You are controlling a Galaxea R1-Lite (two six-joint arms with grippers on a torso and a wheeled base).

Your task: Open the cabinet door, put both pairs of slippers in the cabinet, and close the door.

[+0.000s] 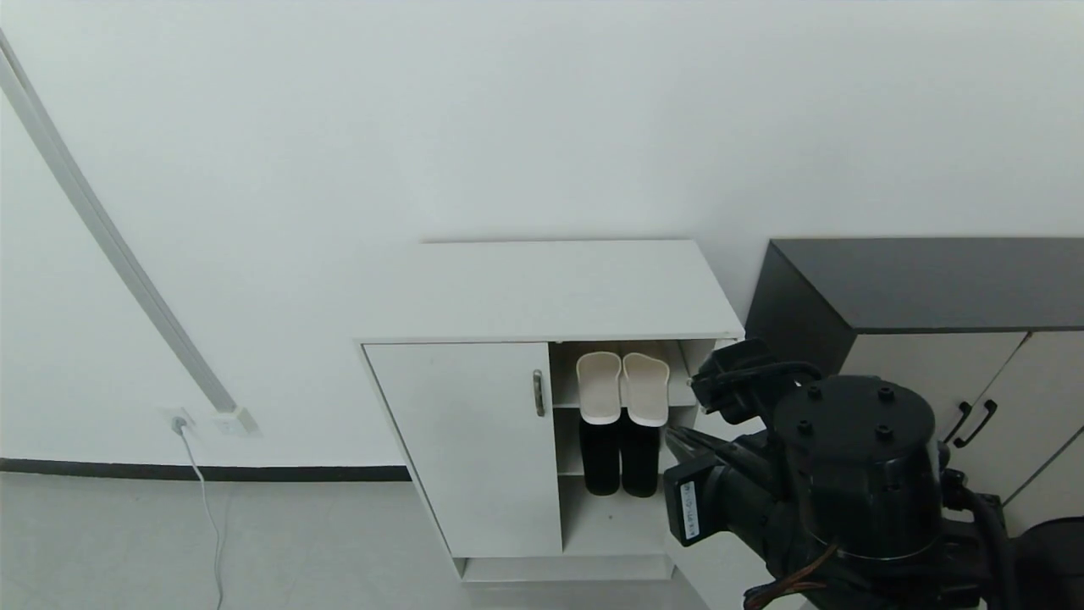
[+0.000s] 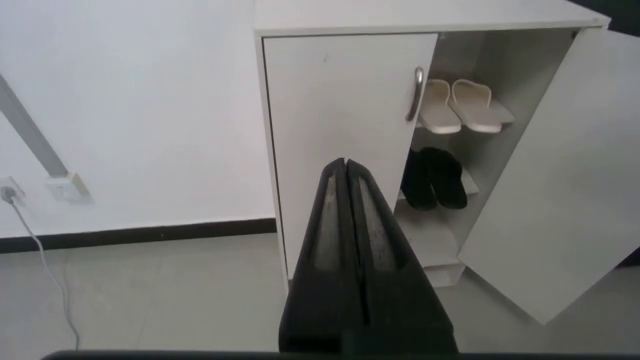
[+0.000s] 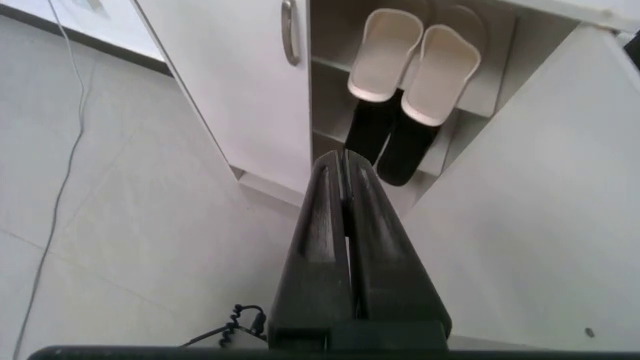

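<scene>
White slippers over black pair in cabinet, beyond closed right claw.

On our end the cabinet is only open on its right half. The white slippers take up the top shelf and the black slippers the middle one, so only the bottom compartment has room left. The closed left door blocks that side, the swung-out right door walls off the right, and the way in is over the floor straight in front
</scene>
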